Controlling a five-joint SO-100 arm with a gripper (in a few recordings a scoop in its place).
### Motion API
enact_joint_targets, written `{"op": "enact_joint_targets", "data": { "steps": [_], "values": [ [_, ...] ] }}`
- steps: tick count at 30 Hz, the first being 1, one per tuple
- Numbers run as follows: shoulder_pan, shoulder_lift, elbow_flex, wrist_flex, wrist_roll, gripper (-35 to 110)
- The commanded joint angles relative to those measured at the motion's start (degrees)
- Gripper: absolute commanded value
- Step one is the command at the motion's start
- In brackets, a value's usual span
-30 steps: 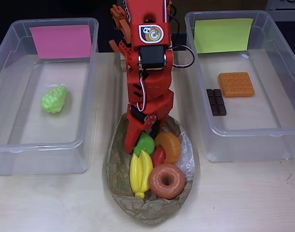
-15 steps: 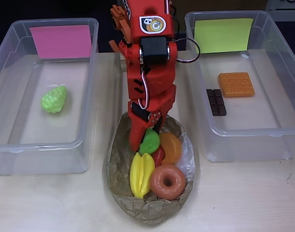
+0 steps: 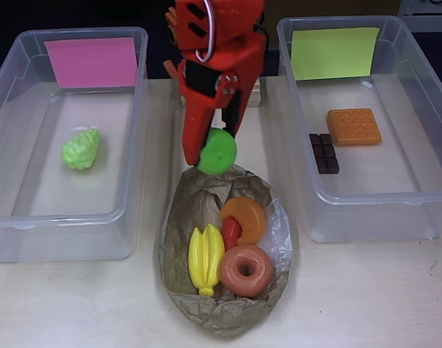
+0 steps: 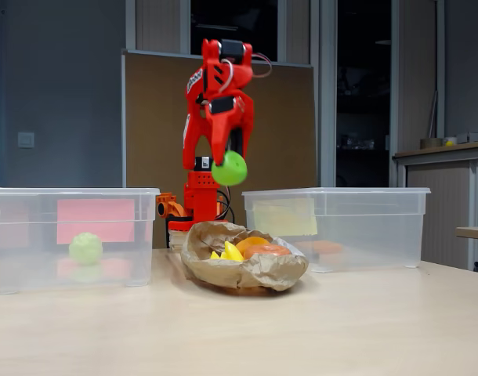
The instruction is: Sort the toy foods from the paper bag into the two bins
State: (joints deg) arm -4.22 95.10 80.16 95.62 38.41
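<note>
My red gripper (image 3: 212,148) (image 4: 228,166) is shut on the green apple (image 3: 218,151) (image 4: 229,169) and holds it high above the far end of the paper bag (image 3: 179,250) (image 4: 247,272). In the bag lie yellow bananas (image 3: 205,258), a red chili (image 3: 230,233), an orange croissant (image 3: 245,217) and a brown donut (image 3: 245,271). The left bin (image 3: 18,217) with the pink sheet (image 3: 92,61) holds light green grapes (image 3: 81,148) (image 4: 85,247). The right bin (image 3: 424,210) with the yellow-green sheet (image 3: 334,52) holds an orange waffle (image 3: 353,126) and a brown chocolate bar (image 3: 324,153).
The bag sits on the wooden table (image 3: 366,297) between the two bins. The arm's red base (image 4: 201,200) stands at the table's far side, behind the bag. Bare tabletop lies in front of the bag and bins.
The gripper has closed on the green apple in the bag and lifted it up, out of the bag. The other toys stay in the bag.
</note>
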Motion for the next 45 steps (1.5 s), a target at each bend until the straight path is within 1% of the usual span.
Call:
{"op": "enact_joint_targets", "data": {
  "steps": [1, 5, 9, 15, 20, 28, 33, 45],
  "values": [
    [4.4, 8.3, 1.0, 1.1, -1.1, 26],
    [12.8, 13.4, 4.1, 0.5, -4.3, 25],
    [22.9, 13.4, 3.9, -0.4, -10.3, 25],
    [36.3, 3.8, 1.4, -2.1, -18.8, 20],
    [42.3, -7.4, 0.4, -5.5, -23.9, 19],
    [43.9, -21.4, 0.2, -11.4, -29.4, 24],
    [43.9, -27.2, -0.1, -13.2, -31.4, 27],
    [43.0, -28.9, 0.7, -14.5, -37.5, 35]
  ]
}}
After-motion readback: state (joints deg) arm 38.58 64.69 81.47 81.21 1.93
